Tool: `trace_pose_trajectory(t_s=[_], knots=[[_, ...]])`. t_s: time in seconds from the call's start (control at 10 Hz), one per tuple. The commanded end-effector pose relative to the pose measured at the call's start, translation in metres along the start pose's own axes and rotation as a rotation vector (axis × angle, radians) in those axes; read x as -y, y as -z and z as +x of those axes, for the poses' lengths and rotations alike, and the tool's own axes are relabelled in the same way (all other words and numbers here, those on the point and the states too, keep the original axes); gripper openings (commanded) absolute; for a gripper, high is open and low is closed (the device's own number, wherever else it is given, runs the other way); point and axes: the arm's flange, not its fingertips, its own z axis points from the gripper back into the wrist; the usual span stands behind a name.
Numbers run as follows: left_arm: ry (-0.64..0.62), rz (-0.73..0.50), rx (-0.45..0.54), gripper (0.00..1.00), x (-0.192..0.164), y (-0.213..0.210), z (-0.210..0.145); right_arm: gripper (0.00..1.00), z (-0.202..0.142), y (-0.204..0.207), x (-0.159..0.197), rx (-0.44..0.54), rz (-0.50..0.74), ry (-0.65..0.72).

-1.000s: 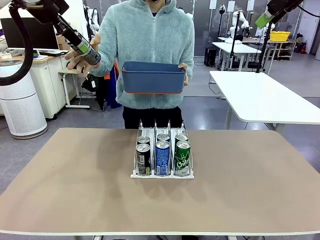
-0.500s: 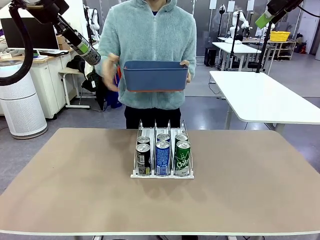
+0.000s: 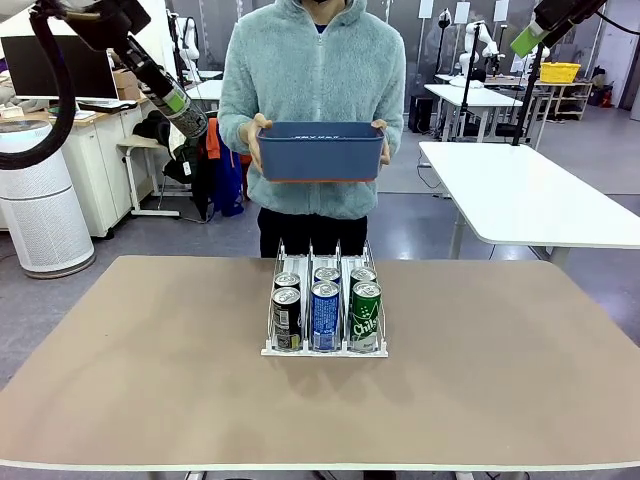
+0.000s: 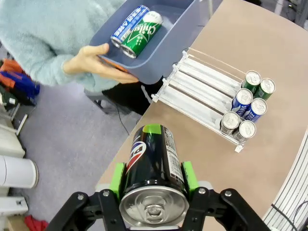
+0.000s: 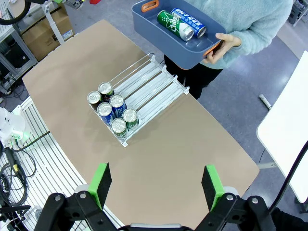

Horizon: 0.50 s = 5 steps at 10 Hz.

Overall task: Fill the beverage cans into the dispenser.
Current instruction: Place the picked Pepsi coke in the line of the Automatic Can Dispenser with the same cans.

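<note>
High at the front view's left, the left gripper (image 3: 168,92) pinches a dark can (image 3: 190,115) well above the dispenser (image 3: 325,351); from its wrist, the can's long axis runs along the fingers, the rack's bare lanes ahead and rightward — from the right wrist, the right gripper (image 5: 156,185) hangs spread, empty.

Beyond my tan surface (image 3: 150,370) the floor (image 3: 200,235) is smooth and grey. On my left a white cylindrical air purifier (image 3: 40,200) stands beside a white desk (image 3: 95,170) that carries a dark monitor (image 3: 55,68). On my right a white table (image 3: 530,200) stands near; farther back is another white table (image 3: 480,97), with a yellow crate (image 3: 560,72) behind it. The back wall (image 3: 410,50) is dark panelling. The light is bright and even.
</note>
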Motion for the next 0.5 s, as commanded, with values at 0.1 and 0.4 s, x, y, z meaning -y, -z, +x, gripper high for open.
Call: trace_pose_trajectory(t_s=[0.1,0.4], knots=[[-0.118,0.036,-0.127,0.58,0.050,0.001,-0.001,1.00,0.000,0.000,0.000,0.002,0.000,0.009],[-0.059,-0.043,-0.198,0.58,0.090,0.028,-0.013,1.00,0.000,0.000,0.000,0.002,0.000,0.009]])
